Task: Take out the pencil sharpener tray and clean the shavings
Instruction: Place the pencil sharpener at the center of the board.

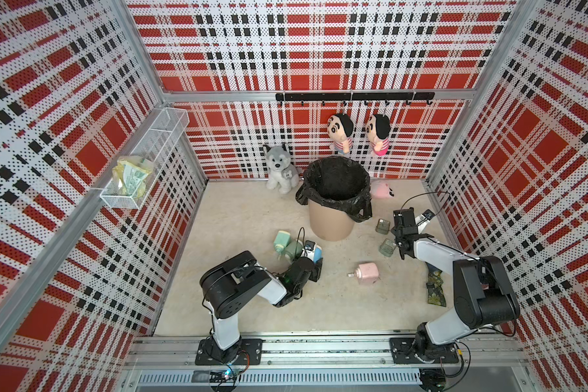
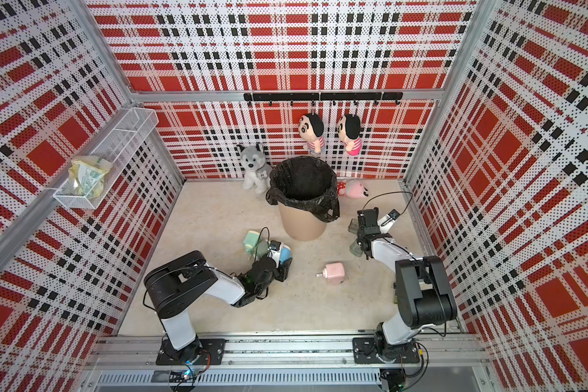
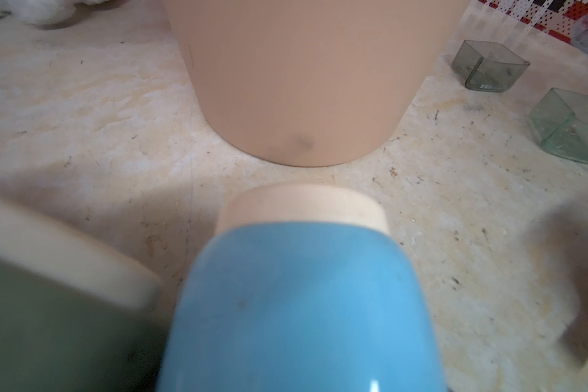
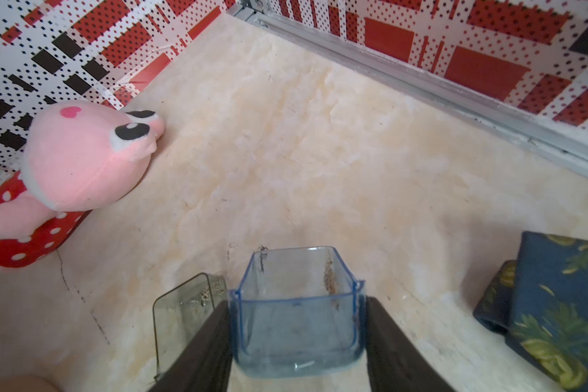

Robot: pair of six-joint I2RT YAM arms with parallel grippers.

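Clamps left pincer (image 1: 317, 260) on blue sharpener (image 3: 296, 305), just beside green sharpener (image 1: 292, 250), cream end toward bin (image 1: 331, 220). Right of bin, grips clear blue tray (image 4: 296, 329) in right pincer (image 4: 297, 303), jaws tight on its sides, over table (image 4: 319, 152), with brown shavings (image 4: 330, 278) streaked on one wall. Shows another clear tray (image 4: 184, 305) just beside one finger.
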